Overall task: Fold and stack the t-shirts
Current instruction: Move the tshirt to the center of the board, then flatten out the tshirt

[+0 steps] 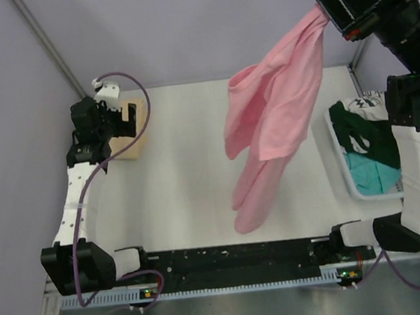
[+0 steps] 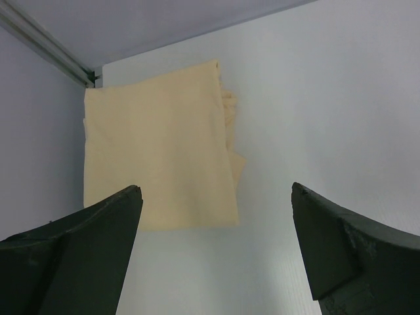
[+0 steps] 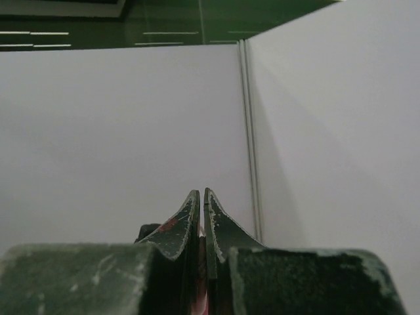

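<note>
The right fingers (image 1: 324,12), raised high at the far right, are clamped on an edge of the light pink t-shirt (image 1: 273,113), which hangs loose over the desk (image 1: 184,198); the left fingers (image 1: 125,120) stand spread apart, holding nothing, above the folded tan t-shirt (image 2: 157,157) at far left; a dark green t-shirt (image 1: 365,132), a teal t-shirt (image 1: 368,172) and a white t-shirt (image 1: 366,101) lie in a basket (image 1: 337,155) at right.

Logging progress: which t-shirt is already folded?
The tan-beige t-shirt, a flat rectangle far left; the pink t-shirt hangs from the right gripper, the rest lie bunched in the bin.
</note>
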Available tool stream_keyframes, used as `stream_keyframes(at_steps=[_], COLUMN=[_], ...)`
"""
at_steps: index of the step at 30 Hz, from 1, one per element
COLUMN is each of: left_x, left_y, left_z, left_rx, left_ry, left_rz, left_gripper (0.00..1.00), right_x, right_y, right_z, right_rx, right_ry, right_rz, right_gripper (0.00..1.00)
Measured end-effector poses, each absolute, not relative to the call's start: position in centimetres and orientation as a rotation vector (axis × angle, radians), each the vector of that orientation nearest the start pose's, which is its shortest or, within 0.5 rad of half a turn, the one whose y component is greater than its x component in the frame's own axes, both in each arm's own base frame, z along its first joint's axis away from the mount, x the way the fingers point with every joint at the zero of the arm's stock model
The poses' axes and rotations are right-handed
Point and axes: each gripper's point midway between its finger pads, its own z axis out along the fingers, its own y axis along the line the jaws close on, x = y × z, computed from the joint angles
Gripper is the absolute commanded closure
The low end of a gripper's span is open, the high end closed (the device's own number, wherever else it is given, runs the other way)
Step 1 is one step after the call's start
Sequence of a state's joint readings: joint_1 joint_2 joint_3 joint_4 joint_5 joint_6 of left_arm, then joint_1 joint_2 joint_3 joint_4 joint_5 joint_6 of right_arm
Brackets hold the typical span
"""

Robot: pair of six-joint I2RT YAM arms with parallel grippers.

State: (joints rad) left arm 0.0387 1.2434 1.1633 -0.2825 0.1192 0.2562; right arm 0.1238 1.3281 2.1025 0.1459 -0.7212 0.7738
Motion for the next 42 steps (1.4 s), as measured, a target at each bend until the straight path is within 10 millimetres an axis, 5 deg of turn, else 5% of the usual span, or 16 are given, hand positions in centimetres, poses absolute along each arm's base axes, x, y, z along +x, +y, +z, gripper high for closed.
stream_keyframes(at_steps=[4,8,11,14,17,20,24,27,30,37,39,42], left_x=[40.2,40.3,40.0,39.0,36.7,32.7,23.8,16.9,12.6,14.2,14.8,15.6], left_y=[-0.5,-2.0,-3.6,-7.3,-12.6,-17.3,-22.2,-23.3,-23.4,-23.0,-23.0,-23.2], left_z=[29.2,29.3,28.0,25.7,23.5,20.7,14.0,9.8,7.1,2.6,1.9,1.8], left_rx=[0.329,0.399,0.485,0.646,0.89,1.162,1.603,1.895,2.106,2.159,2.145,2.122], left_ry=[1.904,1.917,1.951,1.993,1.999,1.983,1.95,1.923,1.87,2.01,2.043,2.055], left_rz=[0.029,-0.056,-0.118,-0.197,-0.313,-0.411,-0.536,-0.605,-0.596,-0.364,-0.32,-0.279], left_gripper=[0.01,0.01,0.08,0.15,0.21,0.23,0.23,0.23,0.23,0.37,0.51,0.86], right_x=[24.2,31.3,37.0,40.9,42.1,40.7,39.5,39.8,39.7,38.8,38.4,38.1], right_y=[16.7,15.3,13.6,12.2,10.3,7.6,5.5,5.7,5.9,5.8,5.8,5.7], right_z=[67.6,58.7,47.8,35.0,21.7,13.5,10.9,11.2,11.1,9.9,9.6,9.7], right_rx=[-0.398,-0.177,0.003,0.142,0.279,0.414,0.478,0.451,0.442,0.433,0.428,0.419], right_ry=[0.967,1.215,1.481,1.783,2.113,2.321,2.392,2.382,2.387,2.412,2.422,2.42], right_rz=[1.083,0.97,0.833,0.711,0.599,0.502,0.428,0.436,0.446,0.437,0.433,0.429], right_gripper=[1.0,1.0,1.0,1.0,1.0,1.0,1.0,1.0,1.0,1.0,1.0,1.0])
